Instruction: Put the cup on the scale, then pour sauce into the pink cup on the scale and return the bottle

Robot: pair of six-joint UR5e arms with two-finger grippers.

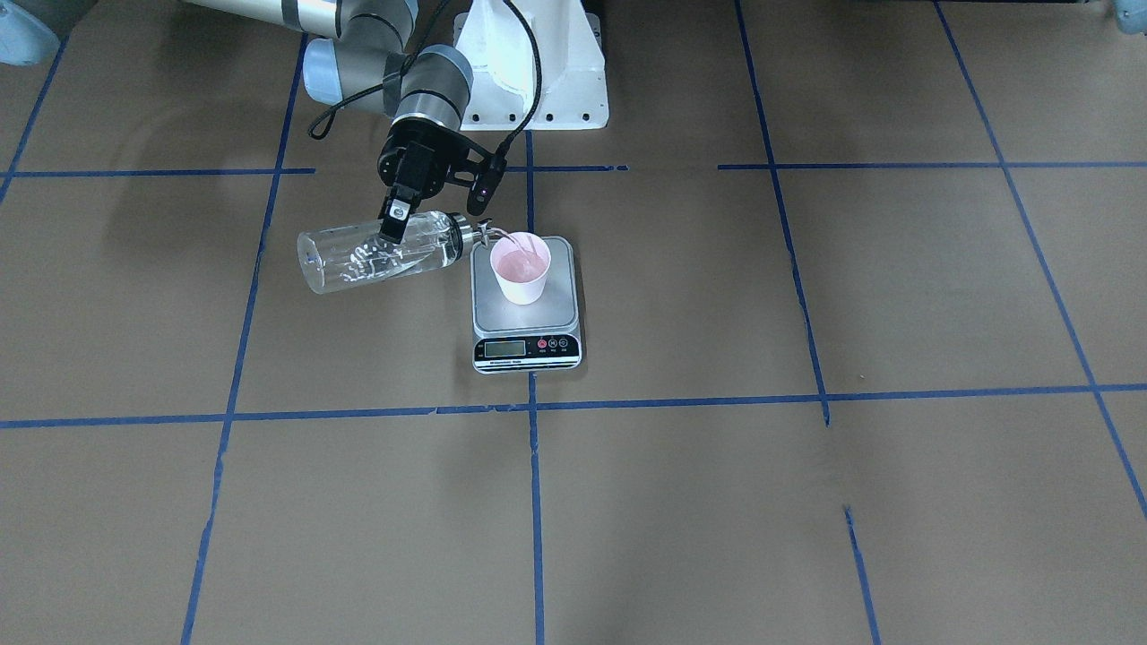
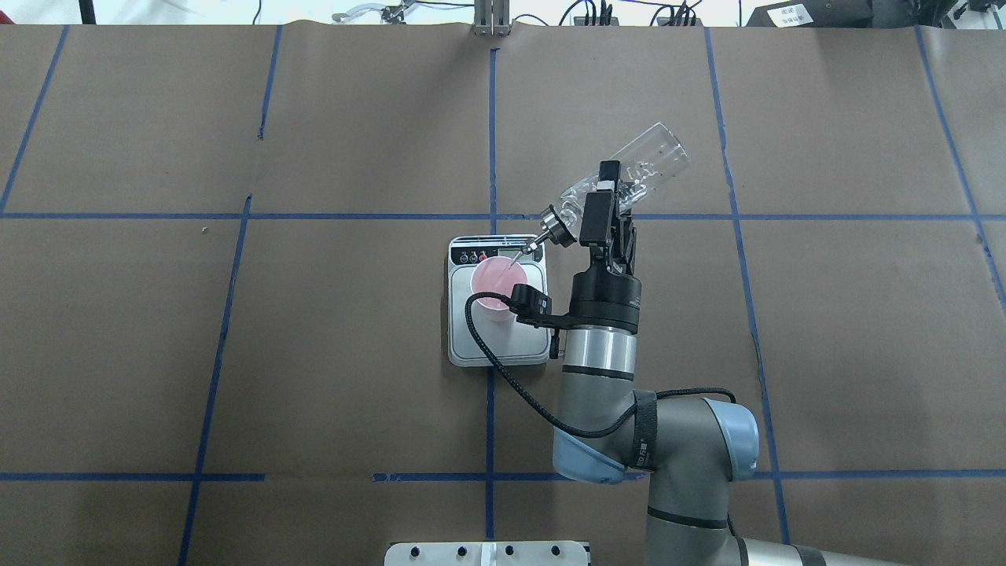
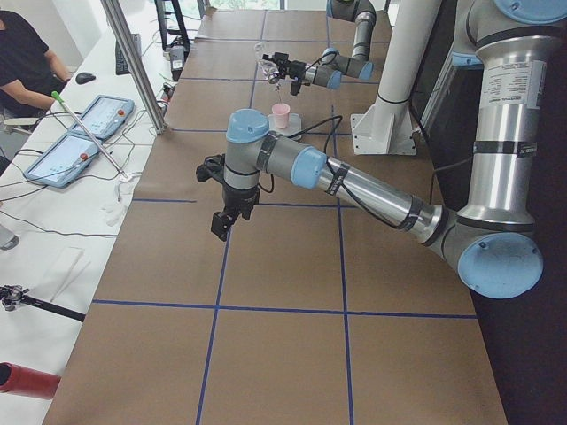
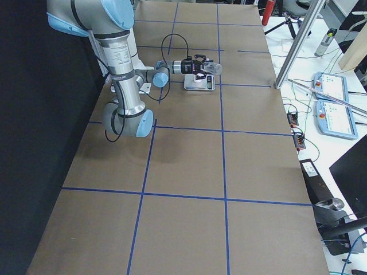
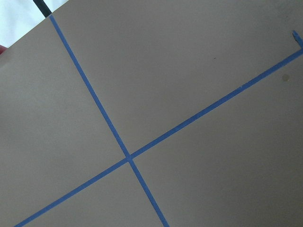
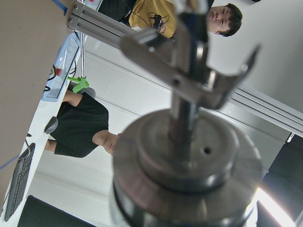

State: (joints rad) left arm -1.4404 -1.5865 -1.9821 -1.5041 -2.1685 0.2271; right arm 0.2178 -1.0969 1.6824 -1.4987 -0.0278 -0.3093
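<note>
The pink cup (image 1: 521, 269) stands upright on the scale (image 1: 557, 306), toward the platform's back. My right gripper (image 1: 394, 224) is shut on the clear glass bottle (image 1: 376, 255) and holds it tipped almost level, with the spout (image 1: 488, 235) over the cup's rim. A thin line runs from the spout tip into the cup. The overhead view shows the same: bottle (image 2: 640, 169), cup (image 2: 493, 277), scale (image 2: 471, 342), gripper (image 2: 601, 206). The sauce itself is hardly visible. My left gripper (image 3: 221, 223) hangs over bare table far from the scale; it is open.
The robot's white base (image 1: 530, 76) stands just behind the scale. Blue tape lines grid the brown paper table. A side table with two tablets (image 3: 89, 133) and a seated person (image 3: 22, 53) lies beyond the table's far edge. The left wrist view shows mostly paper and tape.
</note>
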